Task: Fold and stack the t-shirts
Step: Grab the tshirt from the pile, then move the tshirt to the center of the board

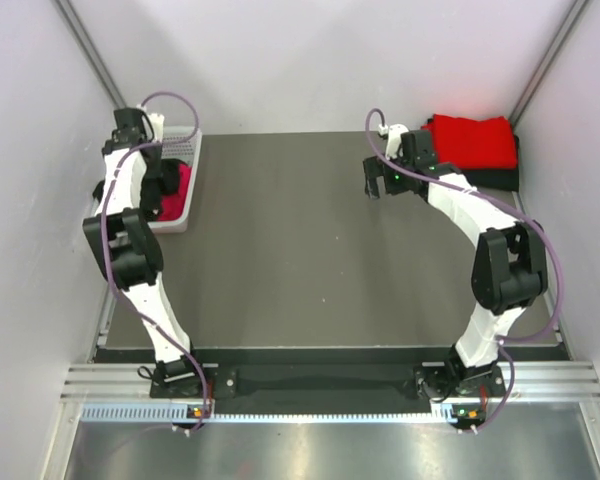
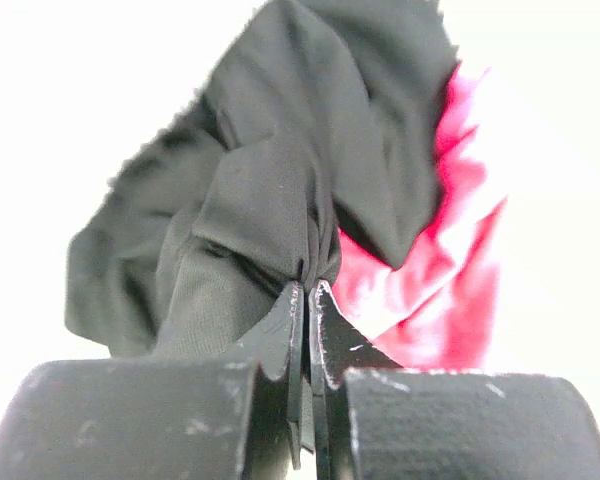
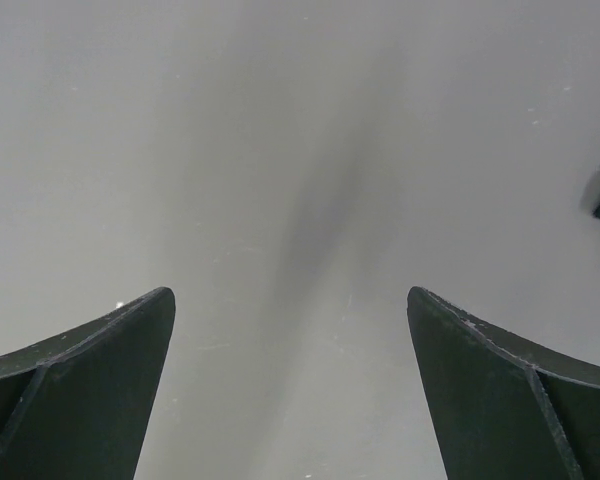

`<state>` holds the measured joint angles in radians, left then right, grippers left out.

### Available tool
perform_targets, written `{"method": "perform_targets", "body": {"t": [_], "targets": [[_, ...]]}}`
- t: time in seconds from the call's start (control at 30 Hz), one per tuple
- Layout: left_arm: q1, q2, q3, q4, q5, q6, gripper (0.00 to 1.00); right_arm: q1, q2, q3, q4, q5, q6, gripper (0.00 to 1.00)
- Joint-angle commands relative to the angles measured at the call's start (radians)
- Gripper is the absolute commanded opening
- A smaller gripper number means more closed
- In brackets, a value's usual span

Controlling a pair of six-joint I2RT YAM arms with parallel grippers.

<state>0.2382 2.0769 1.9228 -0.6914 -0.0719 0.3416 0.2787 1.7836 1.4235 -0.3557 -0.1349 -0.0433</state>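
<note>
The left gripper [image 2: 308,290] is down in the white basket [image 1: 187,218] at the far-left corner of the bench [image 1: 310,260], jaws pinching a fold of the black t-shirt [image 2: 280,170] that lies over a pink-red shirt [image 2: 450,270]. I'd say this is the pick-up step (a red shirt [image 1: 470,140] sits folded in the far-right corner), so next it must lift the cloth clear and lay it mid-bench, where the right gripper [image 3: 288,300], spread wide and empty, can help.

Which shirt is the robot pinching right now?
The black t-shirt in the white basket: the left gripper is shut on its fold. The pink-red shirt beside it and the folded red shirt lie free.
</note>
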Motion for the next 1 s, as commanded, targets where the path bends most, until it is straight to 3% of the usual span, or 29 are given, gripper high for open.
{"method": "perform_targets", "body": {"t": [0.0, 0.13, 0.27, 0.5, 0.7, 0.9, 0.97], "targets": [[-0.036, -0.161, 0.120, 0.047, 0.044, -0.059, 0.00, 0.010, 0.017, 0.057, 0.049, 0.061, -0.064, 1.00], [-0.062, -0.218, 0.235, 0.065, 0.235, -0.085, 0.00, 0.005, 0.031, 0.074, 0.057, 0.237, -0.058, 1.00], [-0.103, -0.239, 0.355, 0.092, 0.388, -0.092, 0.00, -0.015, 0.082, 0.123, 0.006, 0.190, -0.064, 1.00], [-0.314, -0.279, 0.441, 0.147, 0.472, -0.026, 0.00, -0.041, 0.062, 0.089, 0.003, 0.138, -0.084, 1.00], [-0.512, -0.271, 0.528, 0.193, 0.446, -0.023, 0.00, -0.081, 0.019, 0.084, 0.017, 0.138, -0.122, 1.00], [-0.623, -0.258, 0.553, 0.222, 0.442, -0.038, 0.00, -0.124, -0.035, 0.069, 0.006, 0.071, -0.161, 1.00], [-0.639, -0.261, 0.489, 0.214, 0.457, -0.056, 0.00, -0.147, -0.072, 0.049, 0.011, 0.064, -0.170, 1.00]]}}
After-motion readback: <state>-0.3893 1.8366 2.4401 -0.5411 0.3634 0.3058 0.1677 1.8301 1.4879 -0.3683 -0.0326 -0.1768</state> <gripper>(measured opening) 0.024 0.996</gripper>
